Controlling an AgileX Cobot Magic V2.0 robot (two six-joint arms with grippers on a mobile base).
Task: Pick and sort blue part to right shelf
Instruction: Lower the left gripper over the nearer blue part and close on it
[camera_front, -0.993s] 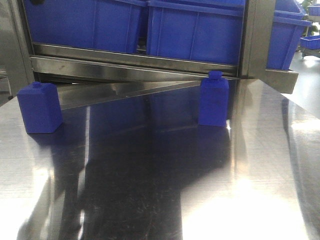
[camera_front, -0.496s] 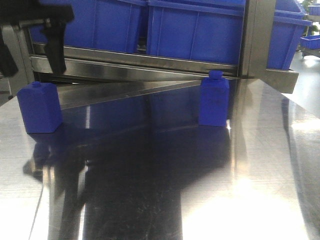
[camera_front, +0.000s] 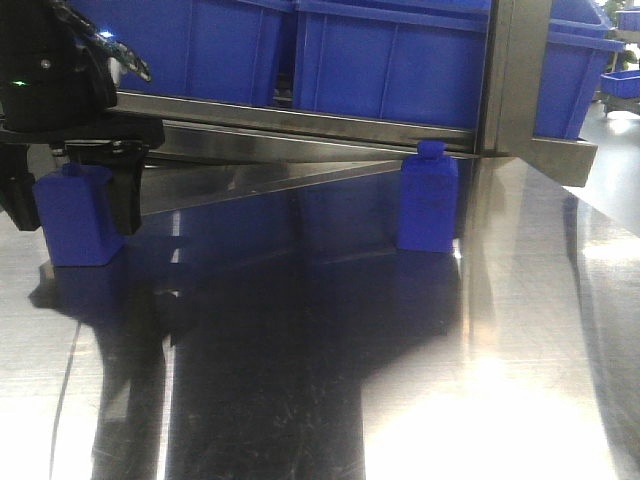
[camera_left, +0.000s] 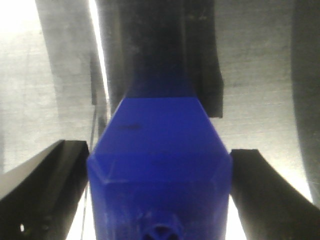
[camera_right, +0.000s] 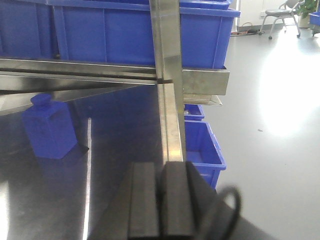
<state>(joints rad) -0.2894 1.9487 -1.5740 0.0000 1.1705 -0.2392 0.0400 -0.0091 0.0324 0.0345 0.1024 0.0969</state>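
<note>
1. The left hand (camera_front: 72, 225) straddles the blue part (camera_left: 160, 165) at the far left corner of the bench (camera_front: 330, 380), its fingers (camera_left: 45, 195) set wide on either side. The wrist view is blurred, so it is hard to tell whether the pads already touch.
2. The part stands upright on slick steel. If one finger arrives first, the close would likely shove or tip the part rather than seat it.
3. The part's shoulders taper toward a small neck, so a grip taken too high could slide off during the lift.
4. The shelf rail (camera_front: 300, 125) runs low just behind the part. A careless rise or backward swing could knock the hand or the part against it.
5. The right hand (camera_right: 160, 200) sits with its fingers pressed together, holding nothing. A second blue part (camera_front: 428, 200) stands at the bench's far edge beside the shelf post (camera_right: 167, 75).
6. Blue bins (camera_front: 390, 55) line the shelf above the far edge, and the low camera hides their insides. A lower blue bin (camera_right: 202, 145) sits beyond the bench's right edge, and its contents cannot be told.
</note>
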